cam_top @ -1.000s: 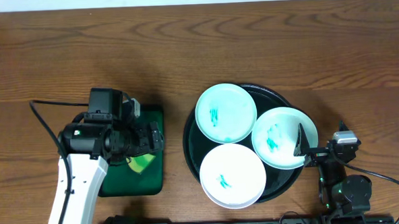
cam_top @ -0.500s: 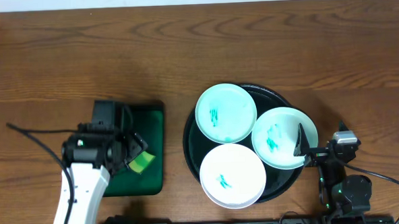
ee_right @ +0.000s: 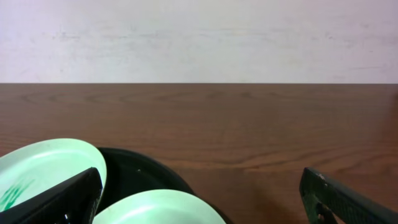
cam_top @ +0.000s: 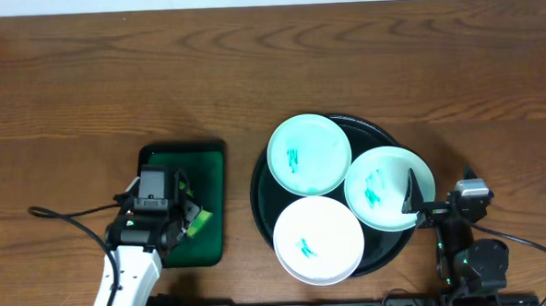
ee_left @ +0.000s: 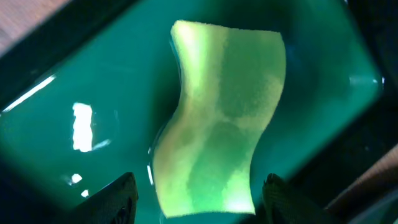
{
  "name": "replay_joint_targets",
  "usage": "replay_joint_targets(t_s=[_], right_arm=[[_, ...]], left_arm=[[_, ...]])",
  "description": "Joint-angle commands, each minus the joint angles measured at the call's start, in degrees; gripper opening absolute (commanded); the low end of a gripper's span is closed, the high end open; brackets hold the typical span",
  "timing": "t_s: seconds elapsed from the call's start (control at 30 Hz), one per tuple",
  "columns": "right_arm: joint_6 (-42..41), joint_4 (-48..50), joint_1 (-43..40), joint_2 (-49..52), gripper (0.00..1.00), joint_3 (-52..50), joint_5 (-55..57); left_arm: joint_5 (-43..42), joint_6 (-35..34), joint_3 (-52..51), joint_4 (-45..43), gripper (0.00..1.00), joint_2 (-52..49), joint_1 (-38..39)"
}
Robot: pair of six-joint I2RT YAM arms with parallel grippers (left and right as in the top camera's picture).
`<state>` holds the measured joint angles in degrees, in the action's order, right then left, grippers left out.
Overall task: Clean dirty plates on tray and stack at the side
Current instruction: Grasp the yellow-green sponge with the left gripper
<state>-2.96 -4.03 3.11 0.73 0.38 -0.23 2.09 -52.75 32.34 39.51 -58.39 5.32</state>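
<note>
— What are the left fingers (ee_left: 113, 198) doing?

— They are spread wide with nothing in them, one on each side of the bent yellow-green sponge (ee_left: 217, 124). I'd say they are placed that way so they can close on it, since the sponge is the wiping tool.

— Where does the sponge lie?

— It lies flat in the small dark green rectangular tray (cam_top: 209, 170), left of the middle and close to the tabletop's edge nearest the robot.

— And the right fingers (ee_right: 62, 196)?

— They are also wide open and empty. They are held up by the near right corner, pointing across the tabletop, probably waiting to lift a plate.

— Where are the plates?

— All three small round plates sit crowded on the large glossy black round tray (cam_top: 260, 198), right of the middle towards the near edge. The far plate (cam_top: 308, 153) and the right plate (cam_top: 385, 187) are pale mint. The near plate (cam_top: 317, 239) is whiter and overhangs the rim.

— Are they dirty?

— Each has a teal scribble at its centre, so none looks wiped yet. Their rims meet, but I cannot tell which one lies on top.
</note>
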Motion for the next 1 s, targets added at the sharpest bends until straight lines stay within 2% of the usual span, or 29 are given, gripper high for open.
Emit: replay_joint_targets(t_s=[0.0, 0.17, 0.33, 0.47, 0.67, 0.77, 0.87, 0.97], right_arm=[[0.5, -0.3, -0.4, -0.1, 0.99, -0.1, 0.0], [0.5, -0.3, -0.4, -0.1, 0.99, -0.1, 0.0], [0.5, -0.3, -0.4, -0.1, 0.99, -0.1, 0.0], [0.5, -0.3, -0.4, -0.1, 0.99, -0.1, 0.0], [0.5, -0.3, -0.4, -0.1, 0.99, -0.1, 0.0], [0.5, -0.3, -0.4, -0.1, 0.99, -0.1, 0.0], [0.5, -0.3, -0.4, -0.1, 0.99, -0.1, 0.0], [0.5, -0.3, -0.4, -0.1, 0.99, -0.1, 0.0]], left_arm=[[0.1, -2.5, -2.2, -1.3, 0.66, 0.0, -1.8], [-0.2, -2.6, -5.0, -2.0, 0.64, 0.0, -9.5], [-5.7, 5.5, -6.3, -6.0, 0.52, -0.2, -15.4], [-8.8, 12.8, -6.3, -8.4, 0.52, -1.4, -17.3], [-13.2, 20.0, -6.4, -11.4, 0.52, -3.5, -17.4], [-15.2, 21.7, -6.4, -13.1, 0.43, -5.0, -17.4], [-16.3, 22.1, -6.4, -14.3, 0.27, -6.9, -17.4], [-18.1, 22.1, -6.4, -15.5, 0.22, -9.0, -17.4]])
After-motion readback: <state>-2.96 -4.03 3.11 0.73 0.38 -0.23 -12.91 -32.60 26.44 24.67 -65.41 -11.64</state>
